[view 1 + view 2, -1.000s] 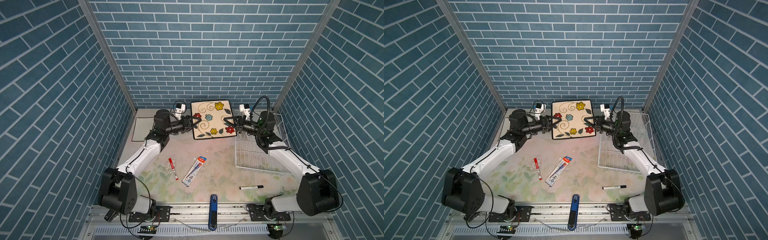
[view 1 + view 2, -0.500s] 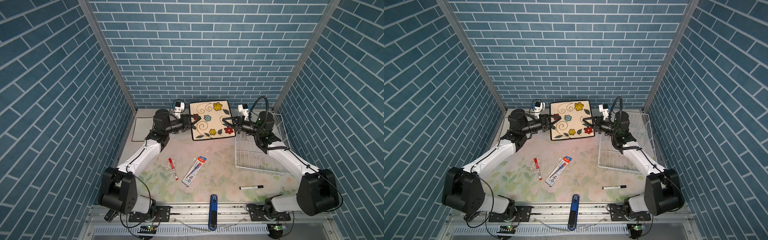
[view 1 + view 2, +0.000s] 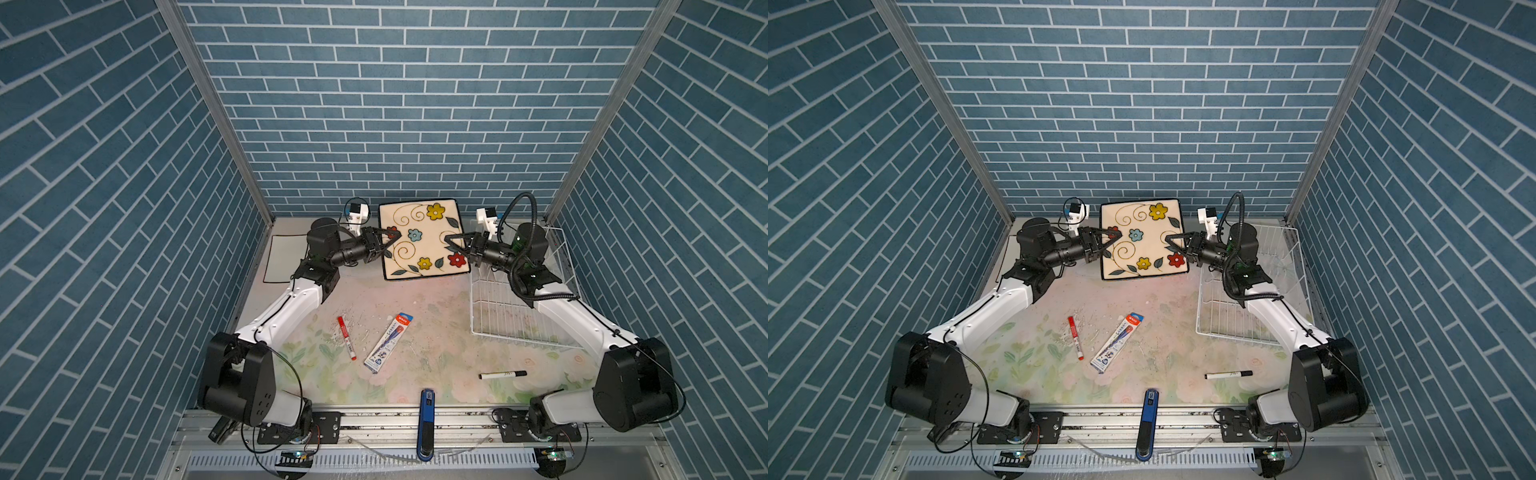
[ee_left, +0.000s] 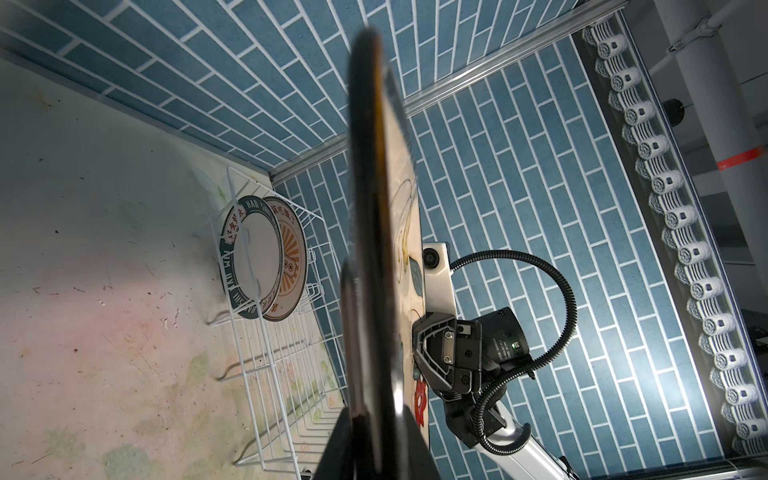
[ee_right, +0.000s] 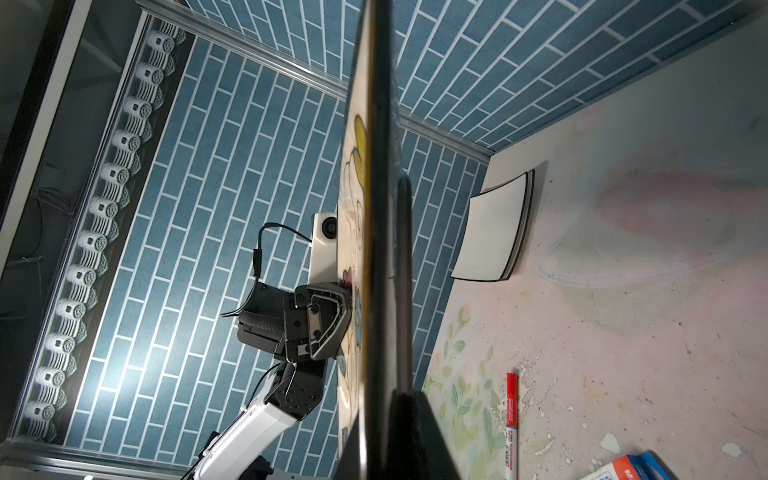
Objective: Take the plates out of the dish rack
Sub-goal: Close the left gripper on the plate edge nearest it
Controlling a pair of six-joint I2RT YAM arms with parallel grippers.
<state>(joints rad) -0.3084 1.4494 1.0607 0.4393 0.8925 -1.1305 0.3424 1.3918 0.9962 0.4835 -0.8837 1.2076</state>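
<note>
Holding the square plate (image 3: pixel 419 245) aloft by opposite rims, we risk wrenching it out of a thin grip if the two arms pull unevenly. If the right gripper (image 3: pixel 451 243) lets go too soon, the glossy rim could pivot in the left gripper (image 3: pixel 392 239) and drop. Each gripper's jaws look clamped on its side of the rim. The plate hangs near the back wall, just left of the dish rack (image 3: pixel 498 316), showing a cream face with coloured flowers and a black edge. Two round plates (image 4: pixel 253 257) stand upright in the rack.

Twin overheads; wrist views beside plate (image 4: pixel 370 208)
</note>
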